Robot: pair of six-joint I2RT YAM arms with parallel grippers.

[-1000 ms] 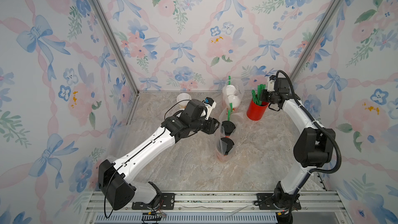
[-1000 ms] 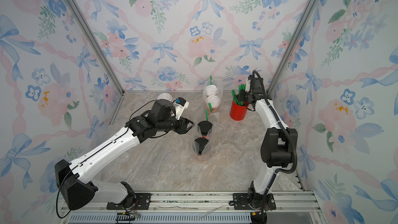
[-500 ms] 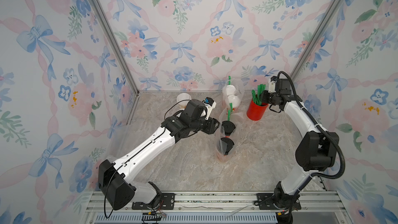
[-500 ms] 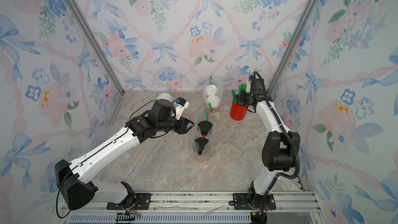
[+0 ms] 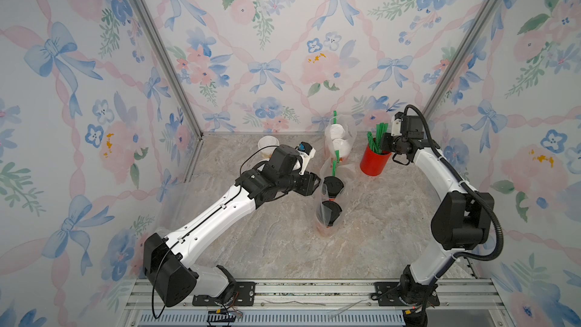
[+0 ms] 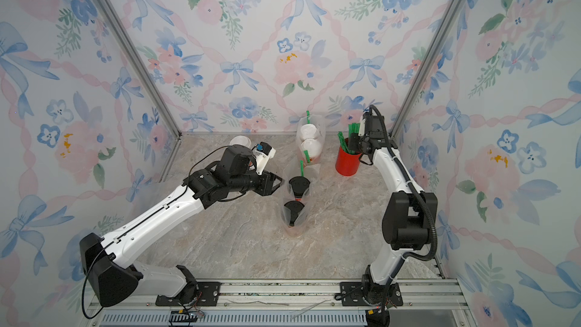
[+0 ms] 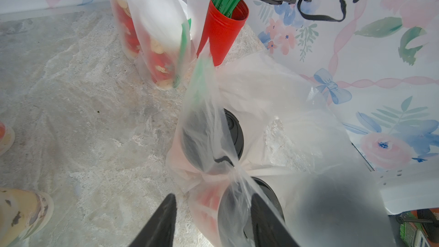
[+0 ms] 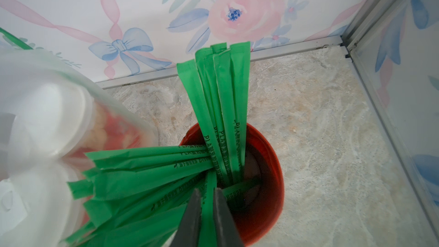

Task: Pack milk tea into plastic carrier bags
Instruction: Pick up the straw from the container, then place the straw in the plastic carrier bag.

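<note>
table (image 5: 283,246): marbled grey, bare across the near half.
left arm (image 5: 217,218): stretched from the near edge toward the middle, wrist level with the near carrier bag.
right arm (image 5: 440,168): arched up and back into the far right corner, wrist over the red cup.
near carrier bag (image 5: 323,173): clear and crinkled, standing mid-table with its mouth open, just beside the left gripper; holds two cups.
far carrier bag (image 5: 350,127): standing at the back of the table, just beside the red cup; holds two cups.
black-lidded milk tea (image 5: 334,185): two red-printed cups, upright inside the near carrier bag, one behind the other.
white-lidded milk tea (image 5: 342,147): two red-printed cups, upright inside the far carrier bag.
loose milk tea (image 5: 268,149): white-lidded, unbagged, on the table behind the left wrist, toward the back left corner.
red cup (image 5: 374,163): lidless, upright, far right, packed with straws.
left gripper (image 7: 213,196): jaws about halfway apart, bag film draped between them, nothing clamped.
right gripper (image 8: 207,190): jaws almost together, pinching one straw at the red cup's mouth.
green straws (image 8: 142,162): paper-wrapped, fanned out of the red cup; more poke up from both bags.
pinched straw (image 8: 206,210): sandwiched between the right fingers, lower end down in the red cup.
</note>
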